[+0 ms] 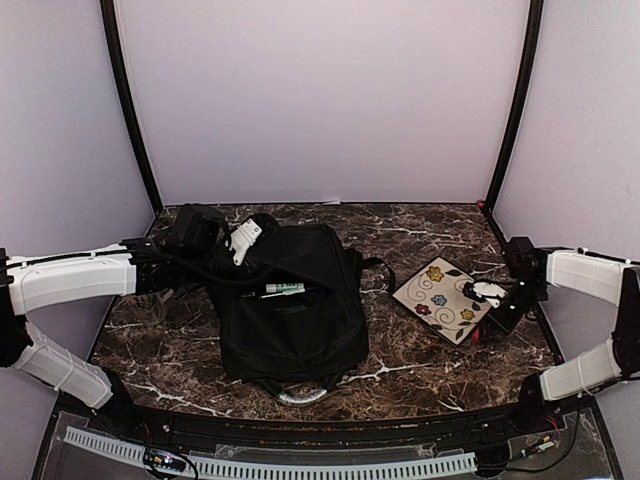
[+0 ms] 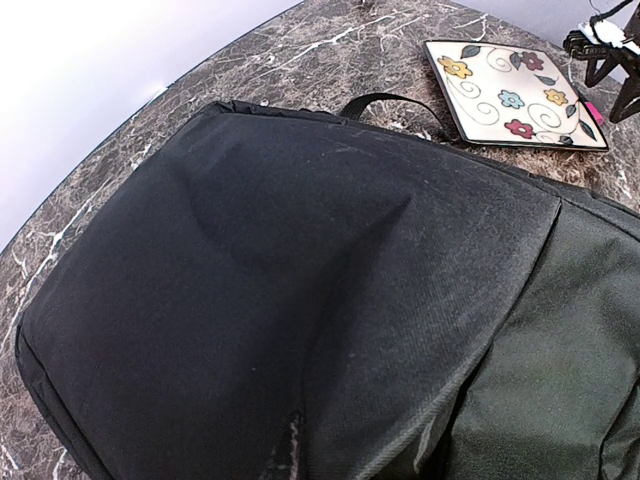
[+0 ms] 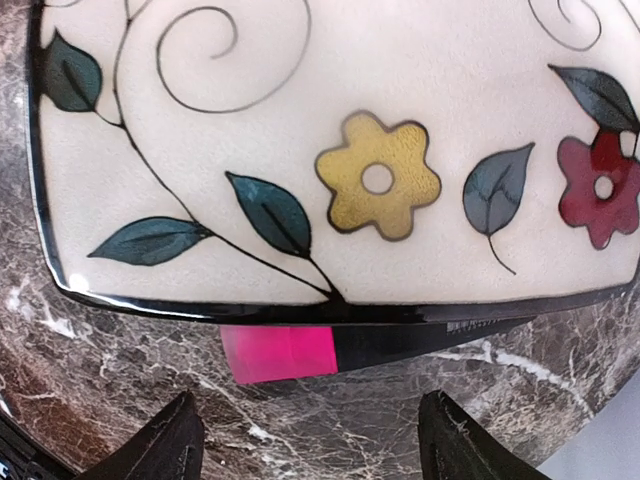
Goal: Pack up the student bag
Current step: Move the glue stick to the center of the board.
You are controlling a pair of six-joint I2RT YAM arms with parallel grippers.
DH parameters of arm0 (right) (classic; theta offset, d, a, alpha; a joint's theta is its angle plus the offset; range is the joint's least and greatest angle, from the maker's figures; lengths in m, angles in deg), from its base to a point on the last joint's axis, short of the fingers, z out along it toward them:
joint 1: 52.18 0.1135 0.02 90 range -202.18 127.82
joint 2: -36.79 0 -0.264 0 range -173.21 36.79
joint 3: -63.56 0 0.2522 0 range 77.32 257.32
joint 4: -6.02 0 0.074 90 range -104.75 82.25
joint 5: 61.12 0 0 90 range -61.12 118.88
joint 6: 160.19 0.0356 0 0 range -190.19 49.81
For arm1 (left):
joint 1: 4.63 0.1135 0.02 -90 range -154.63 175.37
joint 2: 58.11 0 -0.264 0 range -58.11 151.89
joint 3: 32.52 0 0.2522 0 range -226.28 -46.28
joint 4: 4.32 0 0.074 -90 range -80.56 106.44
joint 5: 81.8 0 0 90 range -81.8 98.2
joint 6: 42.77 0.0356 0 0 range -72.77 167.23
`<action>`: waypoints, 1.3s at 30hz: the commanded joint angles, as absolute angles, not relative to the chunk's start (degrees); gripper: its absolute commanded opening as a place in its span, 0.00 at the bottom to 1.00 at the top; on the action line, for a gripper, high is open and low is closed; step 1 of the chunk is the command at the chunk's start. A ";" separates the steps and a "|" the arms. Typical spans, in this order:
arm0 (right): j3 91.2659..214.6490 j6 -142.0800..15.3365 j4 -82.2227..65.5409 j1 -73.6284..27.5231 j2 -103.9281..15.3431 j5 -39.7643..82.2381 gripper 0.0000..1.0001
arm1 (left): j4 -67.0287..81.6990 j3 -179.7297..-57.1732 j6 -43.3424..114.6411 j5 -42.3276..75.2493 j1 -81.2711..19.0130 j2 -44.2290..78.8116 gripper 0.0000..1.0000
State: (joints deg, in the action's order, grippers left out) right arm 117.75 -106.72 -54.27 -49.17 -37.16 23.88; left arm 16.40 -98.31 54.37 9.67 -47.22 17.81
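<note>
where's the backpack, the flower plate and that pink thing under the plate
student bag (image 1: pixel 290 330), top external view, middle of its black front panel
flower plate (image 3: pixel 440 90), right wrist view, bare cream face
pink thing (image 3: pixel 278 352), right wrist view, pink end showing below the plate's rim

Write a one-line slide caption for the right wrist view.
Open right gripper faces a flowered plate on the marble table, a pink-and-black object poking out beneath its rim.
</note>
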 commanded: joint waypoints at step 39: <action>124.73 -103.13 -42.12 -57.98 -45.99 39.72 0.69 | 13.27 -100.59 54.09 12.59 -47.17 11.31 0.00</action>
State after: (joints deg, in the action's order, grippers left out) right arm 121.46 -101.02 -45.07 -55.23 -43.63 38.99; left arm 18.13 -98.31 54.34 9.92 -47.22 15.69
